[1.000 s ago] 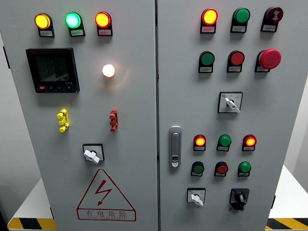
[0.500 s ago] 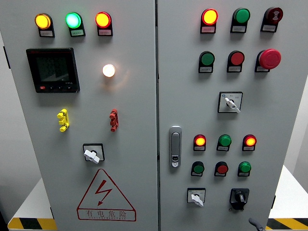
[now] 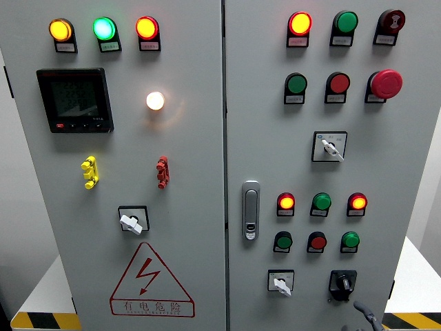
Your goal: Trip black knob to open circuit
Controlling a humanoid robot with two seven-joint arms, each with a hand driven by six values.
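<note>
Below black knob (image 3: 342,283), right hand (image 3: 366,316) fingertips at bottom edge

Grey cabinet (image 3: 186,207) carries amber (image 3: 60,29), green (image 3: 104,29) and red lamps (image 3: 300,23), a black knob (image 3: 342,282), a red mushroom button (image 3: 386,83), and a red-outlined warning triangle (image 3: 151,279). Yellow-black floor stripes (image 3: 41,321).

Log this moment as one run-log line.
stage: approach | target: black rotary knob on grey cabinet door, untouched | right hand: entering at bottom edge below knob, no contact | left hand: out of view
</note>
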